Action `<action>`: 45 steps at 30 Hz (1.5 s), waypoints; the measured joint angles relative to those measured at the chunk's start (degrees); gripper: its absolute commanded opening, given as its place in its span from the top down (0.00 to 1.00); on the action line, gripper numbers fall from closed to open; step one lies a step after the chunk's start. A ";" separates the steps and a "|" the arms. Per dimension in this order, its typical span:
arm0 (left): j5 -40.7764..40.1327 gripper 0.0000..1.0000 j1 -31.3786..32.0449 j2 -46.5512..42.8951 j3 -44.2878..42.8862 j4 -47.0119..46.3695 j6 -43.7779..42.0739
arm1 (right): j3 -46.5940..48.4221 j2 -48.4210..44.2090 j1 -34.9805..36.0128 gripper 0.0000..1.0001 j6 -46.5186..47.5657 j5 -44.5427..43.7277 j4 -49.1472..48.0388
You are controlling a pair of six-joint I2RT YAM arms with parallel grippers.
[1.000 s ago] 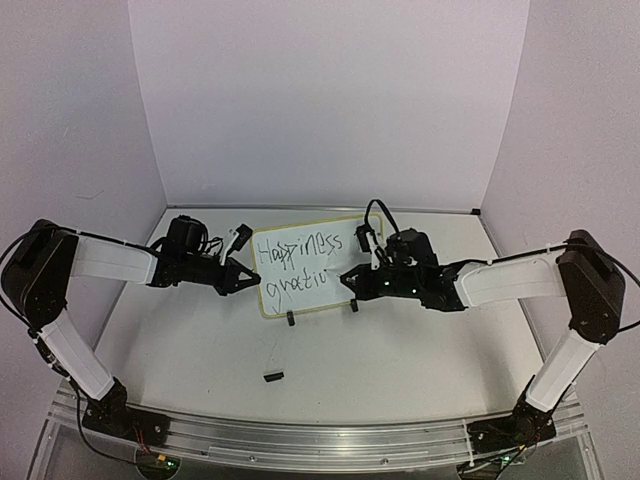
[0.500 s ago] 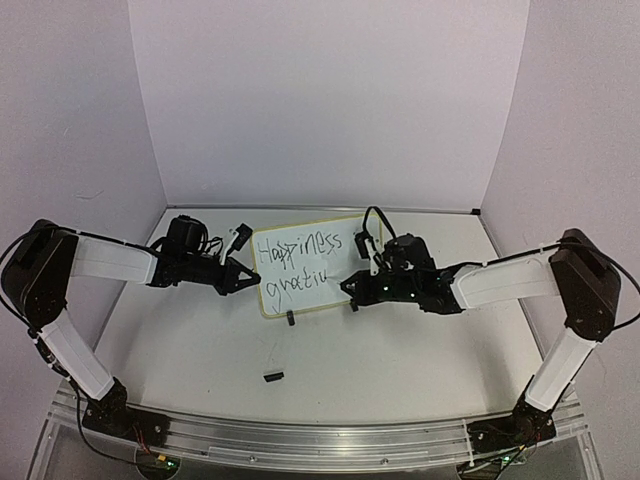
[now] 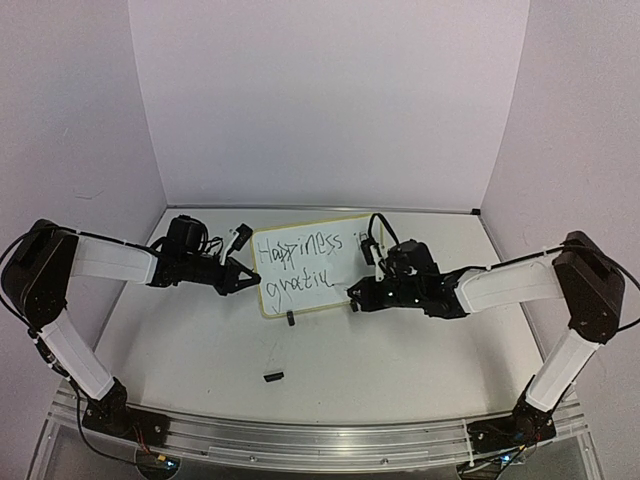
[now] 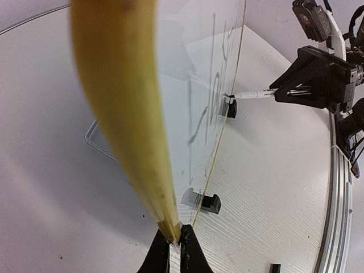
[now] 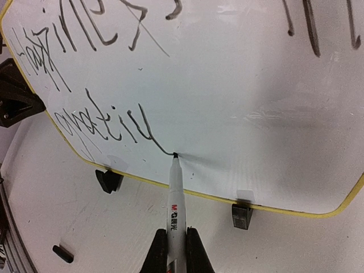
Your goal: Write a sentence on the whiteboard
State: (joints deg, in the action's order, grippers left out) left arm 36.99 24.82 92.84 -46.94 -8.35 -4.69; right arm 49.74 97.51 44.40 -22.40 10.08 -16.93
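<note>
The whiteboard [image 3: 345,262], white with a pale yellow rim, stands tilted on two black clip feet [image 3: 290,319] mid-table. It bears black words in two lines: "Happiness" with short strokes after it, and "gratitu" [image 3: 296,281] below. My left gripper [image 3: 246,275] is shut on the board's left edge, seen edge-on in the left wrist view [image 4: 169,230]. My right gripper [image 3: 353,292] is shut on a white marker [image 5: 175,210]. The marker's black tip [image 5: 175,154] touches the board at the end of the "u" stroke.
A small black cap [image 3: 272,376] lies on the table in front of the board; it also shows in the right wrist view [image 5: 62,253]. The white back wall and side walls enclose the table. A metal rail [image 3: 320,440] runs along the near edge.
The right gripper has moved the marker rightward along the second line, and the "u" after "grati" has gained its last stroke. The left gripper and the board have stayed still.
</note>
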 measured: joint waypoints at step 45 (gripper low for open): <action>-0.11 1.00 0.00 0.00 -0.22 0.60 -0.02 | 0.94 -0.24 -1.40 1.00 0.47 2.61 0.07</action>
State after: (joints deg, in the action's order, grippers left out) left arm 36.88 24.82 92.84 -47.16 -7.75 -4.71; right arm 50.68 97.27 43.00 -21.93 12.69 -16.86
